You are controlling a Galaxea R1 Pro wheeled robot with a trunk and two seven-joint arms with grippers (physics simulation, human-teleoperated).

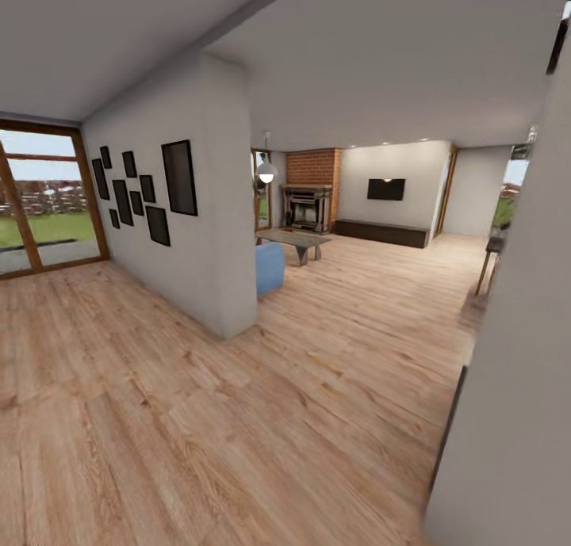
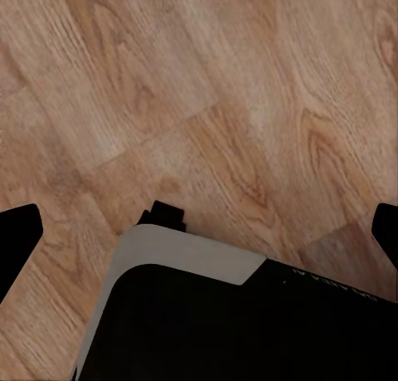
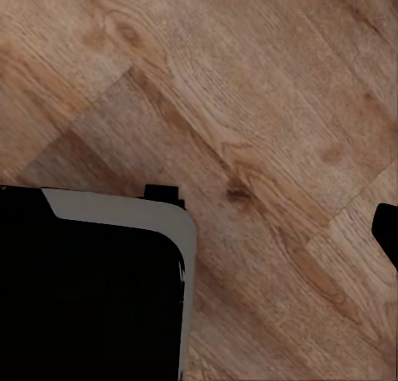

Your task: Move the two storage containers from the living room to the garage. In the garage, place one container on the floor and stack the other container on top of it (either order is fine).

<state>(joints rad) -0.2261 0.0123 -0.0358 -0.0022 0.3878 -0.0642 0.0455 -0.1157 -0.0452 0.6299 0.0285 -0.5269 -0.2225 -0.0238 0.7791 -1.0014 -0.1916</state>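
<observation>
Both grippers hang spread and empty above the wood floor (image 2: 249,107); the fireplace (image 1: 308,201) lies ahead, no bins visible.

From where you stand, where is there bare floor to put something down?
Wide bare wood floor lies ahead, between the picture wall and the near right wall. It gets crowded farther in, around the blue chair and coffee table before the brick fireplace.

One brick fireplace (image 1: 311,189) is standing at the far end, one black TV (image 1: 386,189) is hanging beside it, and one low dark bench (image 1: 381,233) is running below. One coffee table (image 1: 293,239), one blue seat (image 1: 269,267) and one pendant lamp (image 1: 266,173) are showing. Nine black picture frames (image 1: 179,177) are hanging on the wall.
</observation>
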